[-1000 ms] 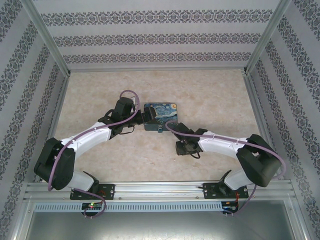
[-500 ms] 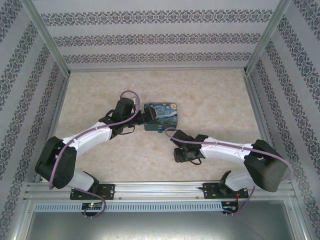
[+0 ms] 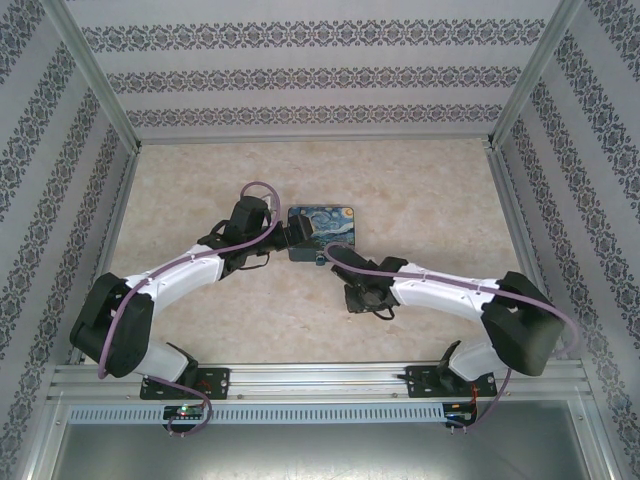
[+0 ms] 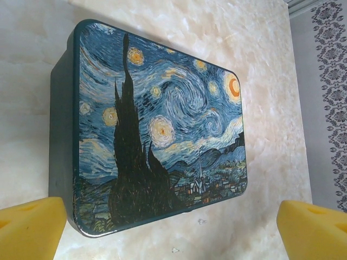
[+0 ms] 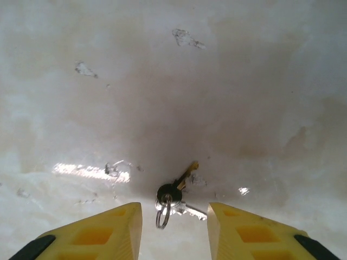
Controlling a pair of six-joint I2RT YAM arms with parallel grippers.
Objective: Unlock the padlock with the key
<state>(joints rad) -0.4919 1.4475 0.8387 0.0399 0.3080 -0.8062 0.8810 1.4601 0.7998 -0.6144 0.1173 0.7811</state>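
Your right gripper (image 5: 173, 230) hangs low over the table (image 5: 244, 81) with its yellow fingers (image 5: 103, 230) apart. The key (image 5: 176, 187) lies between them at the bottom centre of the right wrist frame, touching neither, so this arm is the nearer one. The key's long axis runs diagonally, with the dark head nearest you, the brassy blade aimed upper right and a small ring (image 5: 162, 214) trailing below. Your pinch must suit that slant, I judge. Farther off, in the top view, the padlock (image 3: 319, 259) is a tiny blue speck at the near edge of the printed box (image 4: 162, 124), which your left gripper (image 4: 173, 227) faces with its jaws spread wide.
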